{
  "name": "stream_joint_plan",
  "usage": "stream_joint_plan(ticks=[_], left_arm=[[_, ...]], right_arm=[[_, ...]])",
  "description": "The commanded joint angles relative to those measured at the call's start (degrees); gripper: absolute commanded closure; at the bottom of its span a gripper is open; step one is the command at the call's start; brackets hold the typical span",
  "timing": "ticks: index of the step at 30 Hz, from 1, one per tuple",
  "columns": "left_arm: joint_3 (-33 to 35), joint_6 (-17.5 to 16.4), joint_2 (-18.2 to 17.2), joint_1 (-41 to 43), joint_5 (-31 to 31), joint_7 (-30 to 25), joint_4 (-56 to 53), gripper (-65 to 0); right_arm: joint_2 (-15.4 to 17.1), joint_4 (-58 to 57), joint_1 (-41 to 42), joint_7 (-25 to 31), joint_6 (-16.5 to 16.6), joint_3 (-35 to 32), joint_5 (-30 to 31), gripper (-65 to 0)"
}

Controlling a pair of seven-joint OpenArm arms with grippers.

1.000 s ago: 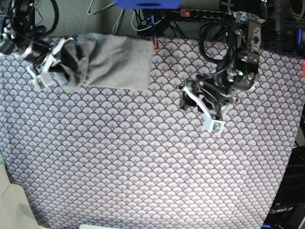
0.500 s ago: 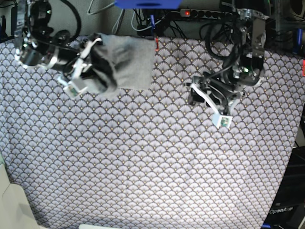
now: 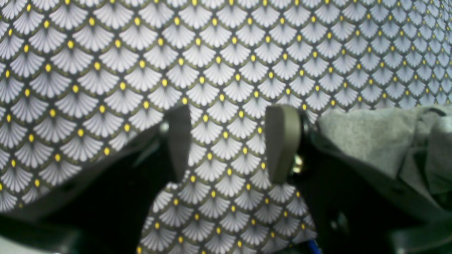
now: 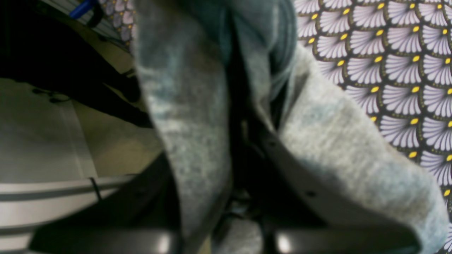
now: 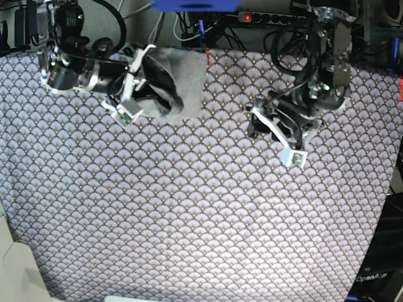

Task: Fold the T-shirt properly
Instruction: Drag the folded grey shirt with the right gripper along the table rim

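Note:
The light grey T-shirt [image 5: 186,78] lies bunched at the back of the table, left of centre, its left part pulled up and over to the right. My right gripper [image 5: 150,80] is buried in that raised fold. In the right wrist view the T-shirt [image 4: 190,106] drapes in thick folds over the fingers, which are nearly closed on the fabric. Well to the right of the shirt, my left gripper [image 5: 257,123] hangs over bare cloth. In the left wrist view this gripper [image 3: 229,141] is open with only patterned cloth between the fingers [image 3: 282,144].
A purple-grey scallop-patterned cloth [image 5: 201,214] covers the whole table. Cables and a power strip [image 5: 271,17] run along the back edge. A patch of grey fabric [image 3: 370,137] shows at the right of the left wrist view.
My right arm has swung to the right, carrying the shirt's left part over its middle, so the shirt now looks narrower. The left arm has barely shifted.

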Motion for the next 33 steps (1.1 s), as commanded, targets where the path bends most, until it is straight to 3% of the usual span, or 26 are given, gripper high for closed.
stream_joint_plan(ticks=[1,6,9,16,21,33], left_arm=[[-0.14,-0.10,-0.32,-0.36,-0.38,-0.93,1.30,-32.8],[-0.14,-0.10,-0.32,0.44,-0.38,-1.28,1.30,-32.8],[-0.14,-0.10,-0.32,0.44,-0.38,-1.28,1.30,-32.8],[-0.14,-0.10,-0.32,0.44,-0.38,-1.37,1.30,-32.8],[-0.14,-0.10,-0.32,0.44,-0.38,-1.37,1.30,-32.8],[-0.14,-0.10,-0.32,1.05,-0.38,-1.46,1.30,-32.8]], right_arm=[[0.36,0.62,0.34,0.23,0.19,0.57,1.59,-14.0],[0.36,0.27,1.31,-0.65,0.19,0.22,1.94,-21.5],[0.36,0.27,1.75,-0.74,0.19,-0.05,2.21,-21.6],[-1.57,0.45,4.73,-6.54,0.19,-1.80,9.41,-21.8],[-2.37,0.45,5.97,-6.72,0.19,-4.53,11.35,-21.8],[-2.37,0.45,8.08,-6.89,0.19,-4.27,11.08,-21.8]])
